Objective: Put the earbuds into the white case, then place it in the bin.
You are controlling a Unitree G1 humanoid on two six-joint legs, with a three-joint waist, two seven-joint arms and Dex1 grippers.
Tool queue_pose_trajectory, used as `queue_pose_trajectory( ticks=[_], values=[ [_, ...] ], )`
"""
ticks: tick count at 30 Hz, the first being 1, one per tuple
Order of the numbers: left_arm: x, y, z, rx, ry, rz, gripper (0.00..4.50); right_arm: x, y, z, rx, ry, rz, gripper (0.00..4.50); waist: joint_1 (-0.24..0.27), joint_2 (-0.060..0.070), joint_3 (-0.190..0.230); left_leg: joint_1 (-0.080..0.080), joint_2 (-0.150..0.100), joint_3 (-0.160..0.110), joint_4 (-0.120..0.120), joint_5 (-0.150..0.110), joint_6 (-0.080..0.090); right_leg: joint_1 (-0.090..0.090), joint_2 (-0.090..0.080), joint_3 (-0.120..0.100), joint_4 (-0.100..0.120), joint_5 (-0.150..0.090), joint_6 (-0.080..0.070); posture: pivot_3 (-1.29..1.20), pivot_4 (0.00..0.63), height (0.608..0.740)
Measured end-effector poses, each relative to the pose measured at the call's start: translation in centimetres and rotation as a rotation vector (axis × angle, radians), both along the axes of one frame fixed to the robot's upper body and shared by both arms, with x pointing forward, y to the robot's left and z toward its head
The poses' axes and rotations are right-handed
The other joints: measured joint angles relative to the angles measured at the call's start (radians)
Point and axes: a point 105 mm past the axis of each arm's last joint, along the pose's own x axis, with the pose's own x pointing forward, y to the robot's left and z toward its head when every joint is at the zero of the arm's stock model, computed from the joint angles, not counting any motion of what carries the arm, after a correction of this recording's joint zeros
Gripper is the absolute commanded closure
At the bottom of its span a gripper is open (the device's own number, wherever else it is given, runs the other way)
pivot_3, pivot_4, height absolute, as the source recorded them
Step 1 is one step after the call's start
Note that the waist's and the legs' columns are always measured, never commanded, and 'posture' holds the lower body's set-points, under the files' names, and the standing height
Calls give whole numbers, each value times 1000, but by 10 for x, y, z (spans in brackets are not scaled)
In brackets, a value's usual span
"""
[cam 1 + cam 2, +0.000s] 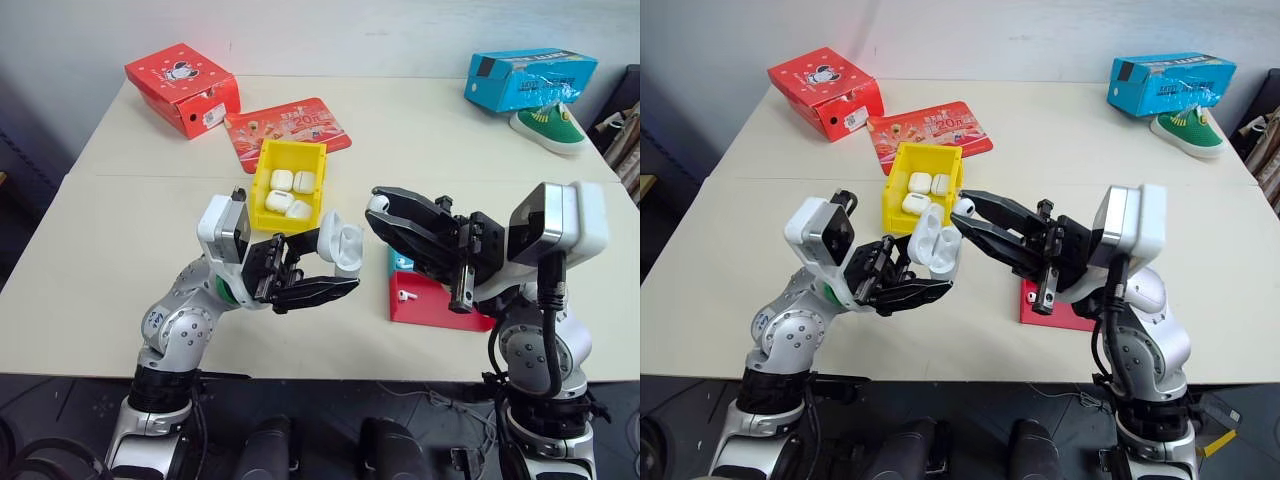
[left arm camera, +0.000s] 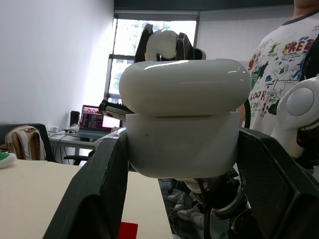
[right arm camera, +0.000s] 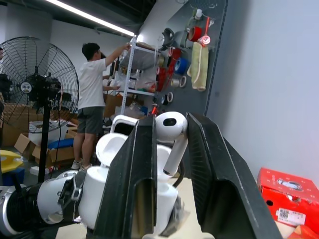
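The right gripper [image 1: 965, 208] has its fingers pinched on a tiny glossy white earbud [image 3: 171, 133], poised just beside the open mouth of the small glossy white pebble-shaped case [image 1: 936, 245], which the left gripper [image 1: 925, 275] clamps lid-up above the table [image 1: 1060, 150]. Another earbud [image 1: 405, 296] lies on the red-and-blue tray [image 1: 430, 305]. Insertion seems under way; the bright yellow plastic bin [image 1: 262, 190], holding several cases, awaits this one.
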Motion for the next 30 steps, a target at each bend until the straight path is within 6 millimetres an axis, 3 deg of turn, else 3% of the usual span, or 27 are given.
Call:
queue_pose_trajectory(
  ticks=[8, 30],
  values=[
    [-1, -5, 3, -26, -1, 17, 1722, 4, 9, -10, -39, 27, 44, 4052, -1, 0, 0, 0, 0, 0, 0, 0, 0, 0, 0, 0, 0, 0, 0, 0, 150, 740],
    [1, -7, -2, 9, -4, 50, 1722, 10, 3, -25, -60, 58, 46, 4052, -6, 0, 0, 0, 0, 0, 0, 0, 0, 0, 0, 0, 0, 0, 0, 0, 150, 740]
  ],
)
